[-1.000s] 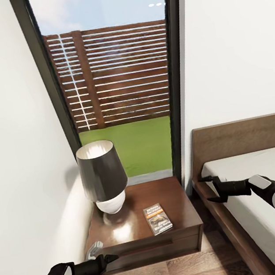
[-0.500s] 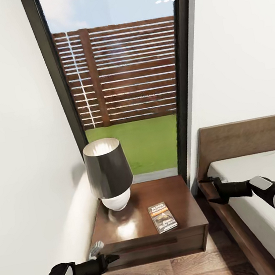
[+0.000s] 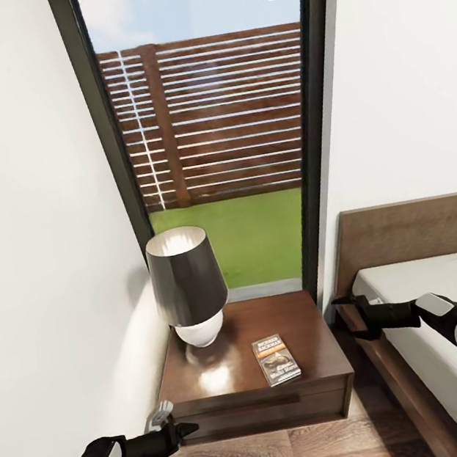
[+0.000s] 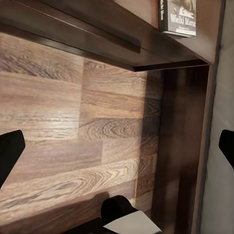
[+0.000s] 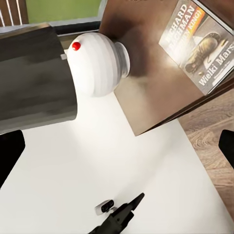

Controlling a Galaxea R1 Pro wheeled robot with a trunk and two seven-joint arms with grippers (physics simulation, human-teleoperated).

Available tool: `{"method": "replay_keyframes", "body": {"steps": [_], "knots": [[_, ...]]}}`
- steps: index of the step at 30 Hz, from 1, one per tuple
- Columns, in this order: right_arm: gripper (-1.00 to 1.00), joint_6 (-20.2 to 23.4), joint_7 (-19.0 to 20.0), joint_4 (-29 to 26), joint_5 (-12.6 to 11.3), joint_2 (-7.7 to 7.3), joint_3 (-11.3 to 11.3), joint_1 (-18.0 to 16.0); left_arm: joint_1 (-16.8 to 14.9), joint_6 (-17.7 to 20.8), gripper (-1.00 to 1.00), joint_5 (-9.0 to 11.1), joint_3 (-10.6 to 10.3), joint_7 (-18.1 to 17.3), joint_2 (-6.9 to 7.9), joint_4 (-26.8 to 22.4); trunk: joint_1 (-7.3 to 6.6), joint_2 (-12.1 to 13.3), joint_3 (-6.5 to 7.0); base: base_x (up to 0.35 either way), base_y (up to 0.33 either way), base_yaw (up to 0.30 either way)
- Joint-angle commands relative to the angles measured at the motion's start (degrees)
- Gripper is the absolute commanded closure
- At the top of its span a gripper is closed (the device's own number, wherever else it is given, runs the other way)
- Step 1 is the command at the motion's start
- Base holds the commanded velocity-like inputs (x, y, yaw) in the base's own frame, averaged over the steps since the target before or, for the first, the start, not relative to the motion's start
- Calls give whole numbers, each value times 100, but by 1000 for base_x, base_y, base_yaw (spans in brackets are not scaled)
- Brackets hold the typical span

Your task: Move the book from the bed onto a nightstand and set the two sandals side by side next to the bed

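Observation:
The book (image 3: 276, 359), dark with an orange band, lies flat on the front right part of the nightstand (image 3: 238, 375); it also shows in the wrist views (image 4: 178, 17) (image 5: 202, 48). My left gripper (image 3: 180, 416) hangs open and empty low at the nightstand's front left corner, above the floor. My right gripper (image 3: 342, 319) stands open and empty over the gap between the nightstand and the bed (image 3: 431, 284), its fingertips apart from both. The two sandals are out of view.
A lamp (image 3: 188, 287) with a dark shade and white base stands on the nightstand's back left. A white wall (image 3: 45, 289) runs close along the left. Behind is a tall dark-framed window (image 3: 219, 148). Wood-plank floor (image 3: 296, 455) lies in front.
The whole picture has slid to the right, so the camera moved. The book stays put on the nightstand. Both grippers keep their places in the view, open.

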Motion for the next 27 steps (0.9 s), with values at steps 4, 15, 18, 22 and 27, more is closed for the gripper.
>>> {"method": "replay_keyframes", "body": {"steps": [4,15,18,22,27], "knots": [[-100,4,59,73,17,-15,47,-3,-3,15,-100,2,30,-12,-3,-4,-1,-3,-6,0,0,4],[-100,-334,66,632,52,-54,53,29,-3,-25,-100,-6,30,-11,5,-4,-1,-3,-6,0,0,0],[-100,-425,67,692,176,-49,63,161,-3,-61,-100,-12,30,-7,5,-3,-1,-3,-6,0,0,0],[-100,-462,68,716,486,-23,73,323,-3,-78,-100,-14,30,-5,5,11,-1,-3,-6,0,0,0],[-100,-474,81,735,917,6,79,542,-3,-92,-100,-15,23,-1,5,74,-1,-3,-6,0,0,0]]}}
